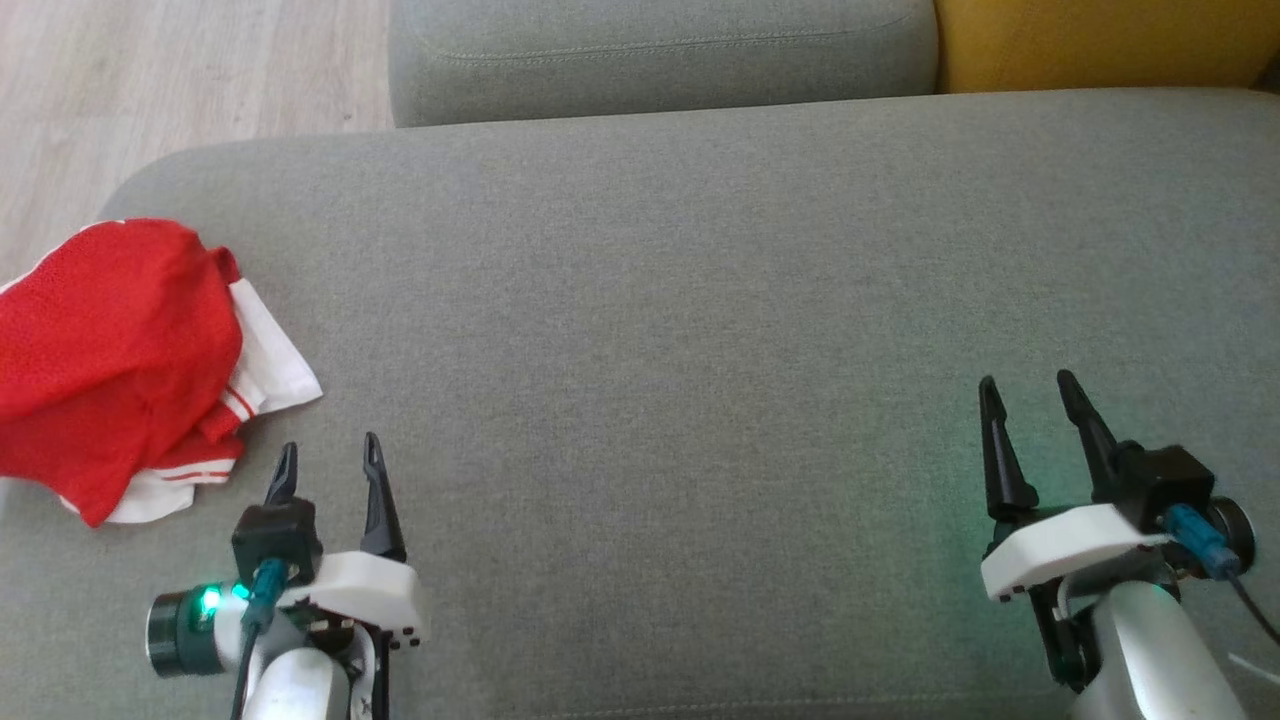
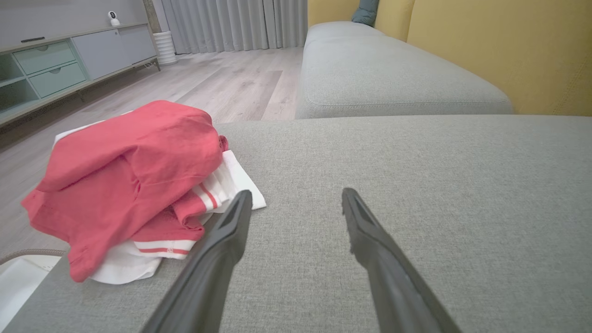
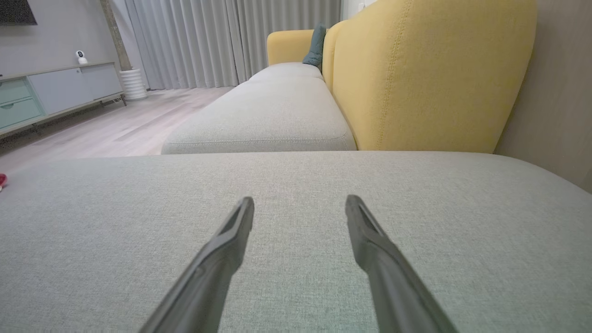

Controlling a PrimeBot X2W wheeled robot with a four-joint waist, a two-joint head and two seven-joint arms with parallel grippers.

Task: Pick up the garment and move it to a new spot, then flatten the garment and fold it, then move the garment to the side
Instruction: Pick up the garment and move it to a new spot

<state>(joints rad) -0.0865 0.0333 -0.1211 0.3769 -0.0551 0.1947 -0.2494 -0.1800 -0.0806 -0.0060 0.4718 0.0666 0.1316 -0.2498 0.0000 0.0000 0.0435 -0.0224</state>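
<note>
Garment (image 1: 110, 340) is bunched at the left edge of the sofa seat (image 1: 650, 300) and looks to overhang it. Left tool (image 1: 330, 443) is open and empty, just right of the heap, not touching. Suggest: swing left, pinch a high red fold deep, lift clear before carrying. Right tool (image 1: 1027, 378) is open and empty, well apart on the right; bring it in for flattening.

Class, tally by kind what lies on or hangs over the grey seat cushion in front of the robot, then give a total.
Red-and-white garment: 1
Pincers: 2, the left pincer and the right pincer, both open
Total: 3
</note>
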